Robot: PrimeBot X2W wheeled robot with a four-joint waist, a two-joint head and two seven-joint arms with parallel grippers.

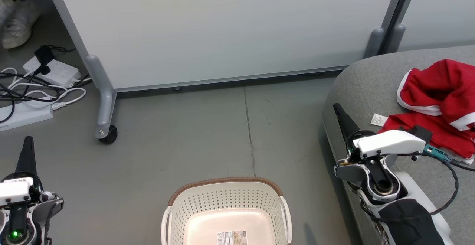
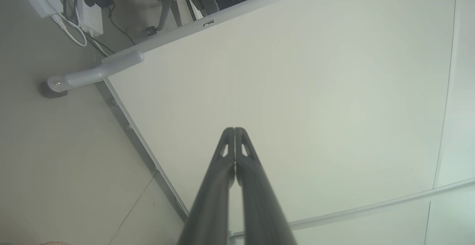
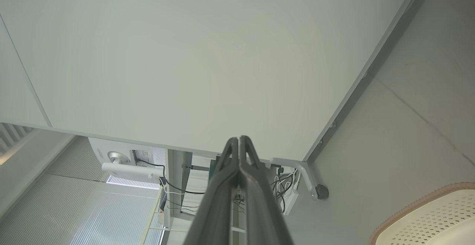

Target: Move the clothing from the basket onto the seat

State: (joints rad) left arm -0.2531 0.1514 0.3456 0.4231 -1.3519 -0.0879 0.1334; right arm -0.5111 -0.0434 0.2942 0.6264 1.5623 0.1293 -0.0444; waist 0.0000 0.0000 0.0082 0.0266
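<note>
Clothing (image 1: pixel 438 100) on seat (image 1: pixel 356 85), near empty right hand (image 1: pixel 339 112)

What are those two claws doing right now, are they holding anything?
The left gripper is closed, holding nothing.
The right gripper is closed, holding nothing.

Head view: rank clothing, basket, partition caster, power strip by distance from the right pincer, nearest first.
1. Clothing, on the seat, just right of the right pincer.
2. Basket, on the floor, lower left of it.
3. Partition caster, far left.
4. Power strip, farthest, upper left.
</note>
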